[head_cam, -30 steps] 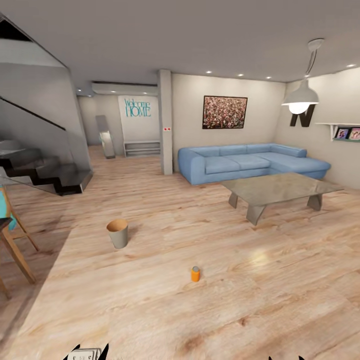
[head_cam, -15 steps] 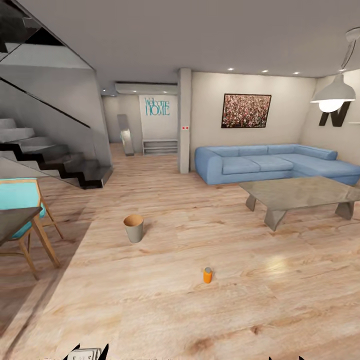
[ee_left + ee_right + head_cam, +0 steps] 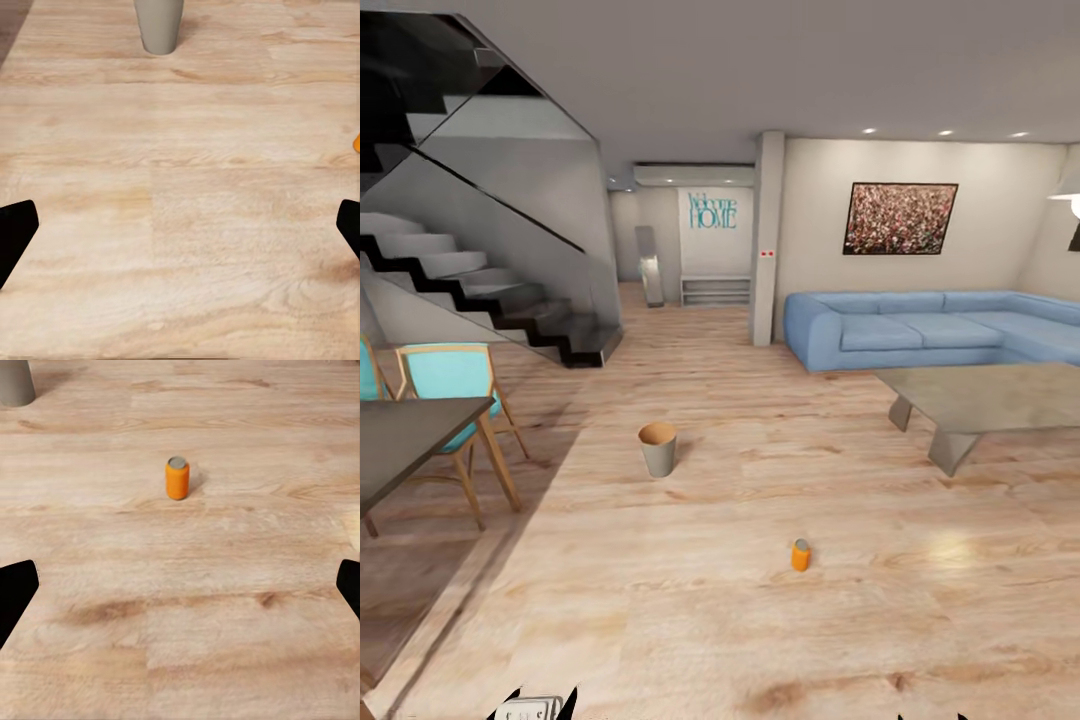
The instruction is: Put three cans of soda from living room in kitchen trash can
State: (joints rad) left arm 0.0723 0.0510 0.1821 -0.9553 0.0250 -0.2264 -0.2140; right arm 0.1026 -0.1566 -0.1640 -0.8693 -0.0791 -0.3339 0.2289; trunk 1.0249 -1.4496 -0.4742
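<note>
One orange cylindrical can (image 3: 801,555) upright on wood-plank floor (image 3: 710,620) | grey tapered bin (image 3: 657,449) apart | both end effectors apparently spread

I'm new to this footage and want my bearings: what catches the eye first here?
A bright orange soda can stands upright alone on the light wood floor. Farther off to its left stands the grey trash can, open and brown inside. A blue sofa lines the back wall behind a grey-brown coffee table.

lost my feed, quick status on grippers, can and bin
Both grippers open, empty. Orange soda can upright on wood floor, trash can standing apart beyond it. Bare floor between robot and can.
</note>
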